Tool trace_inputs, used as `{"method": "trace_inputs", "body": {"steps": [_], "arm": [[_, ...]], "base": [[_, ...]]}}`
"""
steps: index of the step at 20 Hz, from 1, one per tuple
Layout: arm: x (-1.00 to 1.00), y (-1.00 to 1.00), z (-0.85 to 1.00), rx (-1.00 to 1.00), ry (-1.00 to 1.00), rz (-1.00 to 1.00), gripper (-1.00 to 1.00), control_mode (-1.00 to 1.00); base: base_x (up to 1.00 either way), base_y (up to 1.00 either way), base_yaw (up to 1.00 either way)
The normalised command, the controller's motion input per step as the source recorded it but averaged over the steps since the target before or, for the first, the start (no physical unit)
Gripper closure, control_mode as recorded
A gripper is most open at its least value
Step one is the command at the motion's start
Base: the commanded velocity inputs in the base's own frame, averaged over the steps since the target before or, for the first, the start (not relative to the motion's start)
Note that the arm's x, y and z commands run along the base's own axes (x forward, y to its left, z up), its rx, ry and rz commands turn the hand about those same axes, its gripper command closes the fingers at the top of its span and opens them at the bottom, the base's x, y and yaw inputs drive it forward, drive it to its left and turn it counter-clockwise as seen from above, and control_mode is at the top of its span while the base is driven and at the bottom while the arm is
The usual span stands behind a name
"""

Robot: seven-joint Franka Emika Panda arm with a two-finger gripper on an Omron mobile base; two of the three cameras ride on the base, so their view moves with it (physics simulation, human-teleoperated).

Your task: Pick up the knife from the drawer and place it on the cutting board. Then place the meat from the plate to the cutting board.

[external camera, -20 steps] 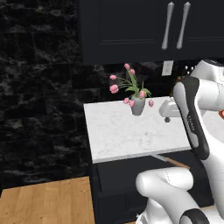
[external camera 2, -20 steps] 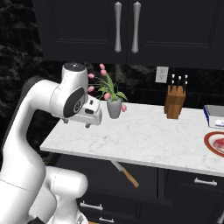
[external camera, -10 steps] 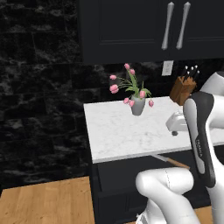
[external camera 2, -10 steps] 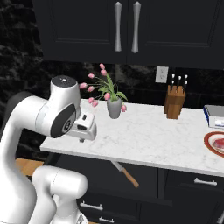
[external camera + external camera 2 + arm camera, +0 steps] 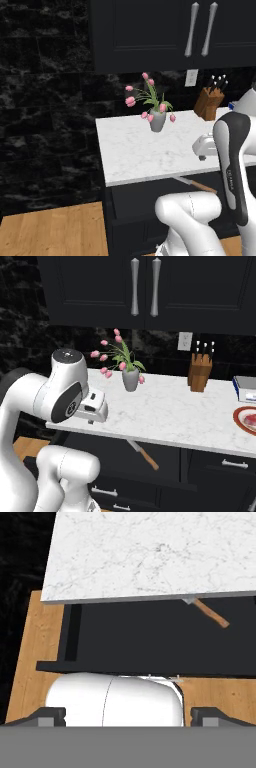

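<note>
Above the open drawer [image 5: 150, 647], hand [image 5: 127, 714] spread wide, holding nothing.

- The knife [image 5: 207, 613] — the white marble counter [image 5: 150, 552] overhangs its blade, so from my hand I see the wooden handle and only a stub of metal.
- The plate [image 5: 246, 420] is cut by the right edge of the right base view, and the meat [image 5: 250, 419] on it is half lost the same way.
- The drawer [image 5: 150, 637] — my own white body covers the middle of its front panel.
- My gripper [image 5: 128, 716]: just two dark fingertips [image 5: 50, 716] poke up at the bottom of the hand view, set far apart.
- The knife block [image 5: 209, 102] is too small to count its handles from the left.
</note>
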Motion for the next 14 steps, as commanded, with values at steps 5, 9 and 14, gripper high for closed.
{"method": "trace_inputs", "body": {"steps": [5, 9, 14], "arm": [[0.00, 0.00, 0.00, 0.00, 0.00, 0.00, -1.00, 1.00], [0.00, 0.00, 0.00, 0.00, 0.00, 0.00, -1.00, 1.00], [0.00, 0.00, 0.00, 0.00, 0.00, 0.00, -1.00, 1.00]], "base": [[-0.04, 0.00, 0.00], [-0.46, 0.00, 0.00], [-0.45, -0.06, 0.00]]}}
